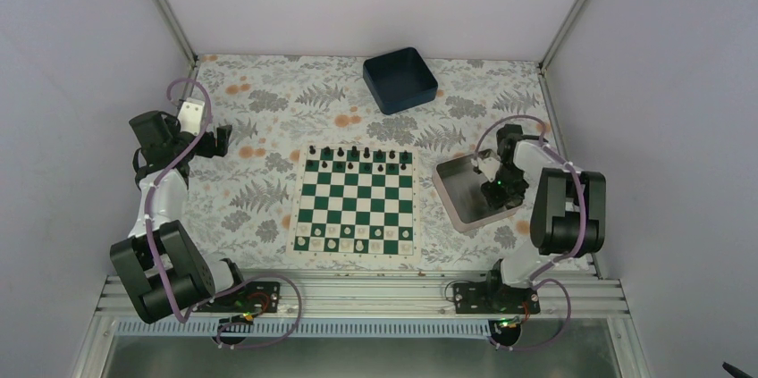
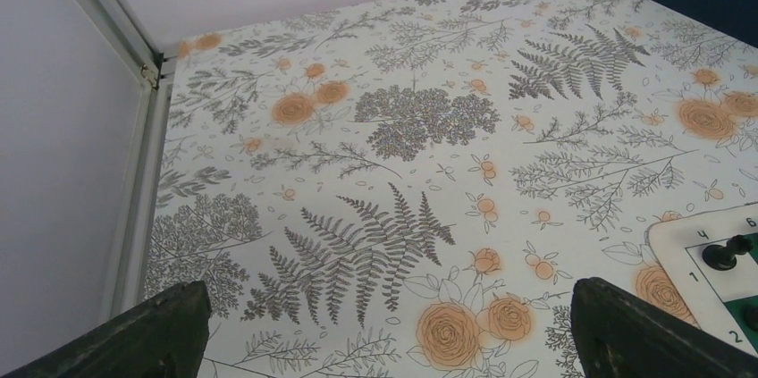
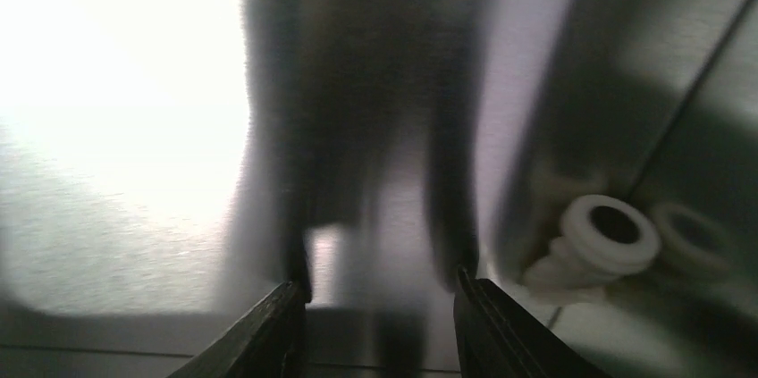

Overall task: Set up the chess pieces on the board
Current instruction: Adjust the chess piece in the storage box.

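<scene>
The board (image 1: 356,201) sits mid-table by the near edge, with chess pieces (image 1: 357,239) on its near rows. In the tray (image 1: 458,192) at the right edge, the right gripper (image 3: 380,302) is parted and empty beside a toppled piece (image 3: 594,248). The left gripper (image 2: 389,329) gapes wide near the left edge.

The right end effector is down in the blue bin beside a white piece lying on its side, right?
No, the right end effector is in the metal tray, not the bin; the top view shows it. The white piece does lie on its side beside it.
</scene>
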{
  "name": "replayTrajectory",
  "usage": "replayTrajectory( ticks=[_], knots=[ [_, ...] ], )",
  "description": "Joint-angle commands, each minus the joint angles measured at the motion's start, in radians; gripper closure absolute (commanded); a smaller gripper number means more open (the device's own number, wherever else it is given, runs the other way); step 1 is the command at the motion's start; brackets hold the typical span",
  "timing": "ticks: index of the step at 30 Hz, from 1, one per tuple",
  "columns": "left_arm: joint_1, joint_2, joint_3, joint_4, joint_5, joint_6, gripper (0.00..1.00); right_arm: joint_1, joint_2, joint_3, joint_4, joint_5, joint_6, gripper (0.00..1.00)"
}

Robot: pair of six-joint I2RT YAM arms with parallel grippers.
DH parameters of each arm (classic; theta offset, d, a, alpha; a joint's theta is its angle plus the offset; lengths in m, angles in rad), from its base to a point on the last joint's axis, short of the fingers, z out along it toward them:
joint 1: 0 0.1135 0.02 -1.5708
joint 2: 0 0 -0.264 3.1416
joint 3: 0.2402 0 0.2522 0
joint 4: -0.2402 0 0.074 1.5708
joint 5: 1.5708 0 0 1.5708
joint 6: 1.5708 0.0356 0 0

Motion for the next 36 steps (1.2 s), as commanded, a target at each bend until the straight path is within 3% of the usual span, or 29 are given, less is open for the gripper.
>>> replayTrajectory(
  ticks=[1, 15, 22, 36],
  knots=[
    [0.007, 0.014, 0.029, 0.014, 0.031, -0.009, 0.00, 0.026, -0.077, -0.019, 0.006, -0.142, -0.027, 0.56],
    [0.007, 0.010, 0.026, 0.014, 0.042, -0.010, 0.00, 0.046, -0.180, -0.084, 0.092, 0.084, 0.049, 0.53],
    [0.007, 0.008, 0.024, 0.016, 0.045, -0.010, 0.00, 0.045, -0.145, -0.082, 0.129, 0.179, 0.047, 0.52],
    [0.007, 0.009, 0.025, 0.013, 0.050, -0.010, 0.00, 0.044, -0.065, -0.107, 0.209, 0.185, 0.044, 0.50]
  ],
)
